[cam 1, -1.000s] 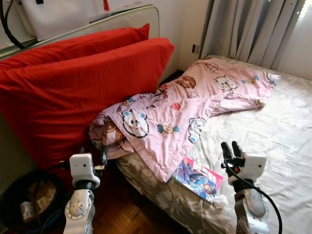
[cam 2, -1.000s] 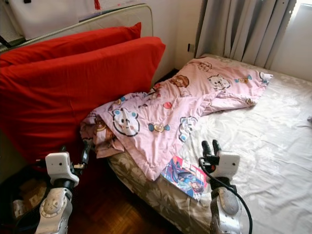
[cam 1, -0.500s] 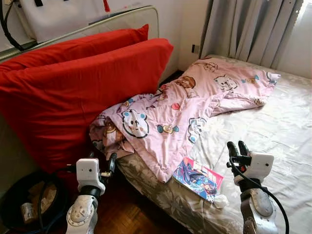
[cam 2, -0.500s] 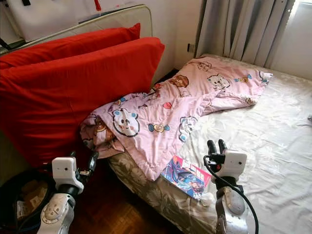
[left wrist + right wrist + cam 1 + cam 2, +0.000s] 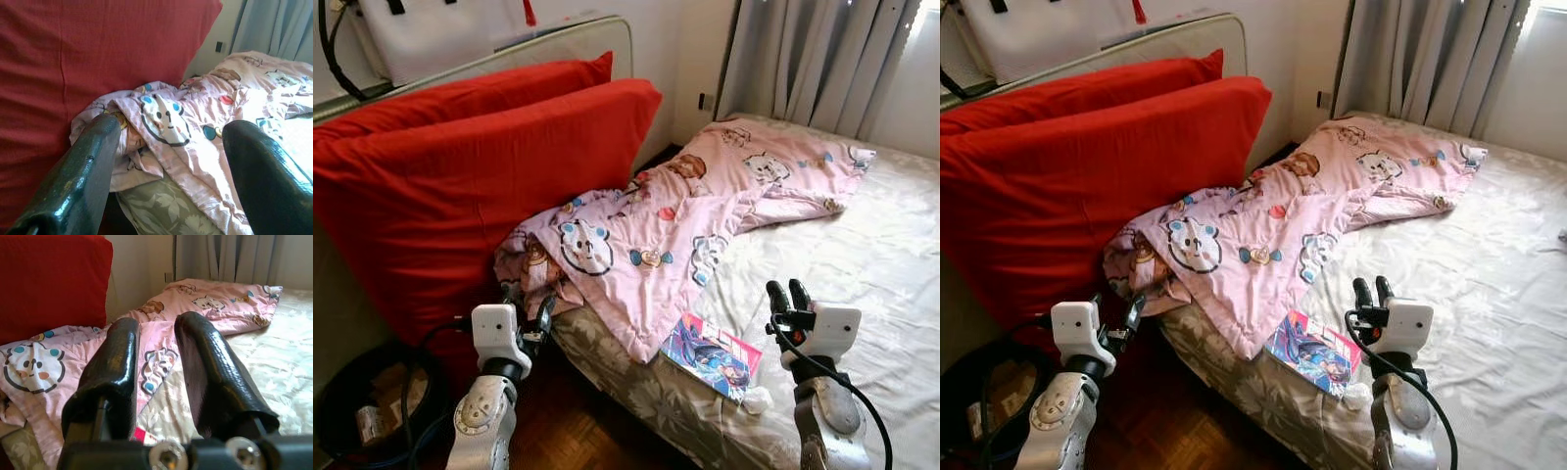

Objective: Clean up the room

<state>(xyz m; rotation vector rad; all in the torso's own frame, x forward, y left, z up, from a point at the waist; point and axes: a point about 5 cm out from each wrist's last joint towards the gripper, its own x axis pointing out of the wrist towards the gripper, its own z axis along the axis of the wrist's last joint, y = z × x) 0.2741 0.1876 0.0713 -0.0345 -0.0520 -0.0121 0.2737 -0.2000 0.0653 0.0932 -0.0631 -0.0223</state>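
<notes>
A pink blanket (image 5: 656, 230) printed with cartoon animals lies rumpled across the bed (image 5: 862, 264), one corner hanging over the near edge. A colourful magazine (image 5: 713, 356) rests on the bed edge below it, with a small white crumpled paper (image 5: 756, 399) beside it. My left gripper (image 5: 529, 302) is open, low by the bed's side, pointing at the hanging blanket corner (image 5: 161, 115). My right gripper (image 5: 785, 291) hovers over the bed just right of the magazine, open by a narrow gap, holding nothing.
Two large red cushions (image 5: 460, 186) lean against the headboard on the left. A dark basket (image 5: 362, 411) with cables sits on the wooden floor (image 5: 578, 431) at lower left. Grey curtains (image 5: 803, 59) hang behind the bed.
My left gripper has moved slightly right and up, closer to the hanging blanket corner. The right gripper has shifted a little to the right. The blanket and magazine lie as before.
</notes>
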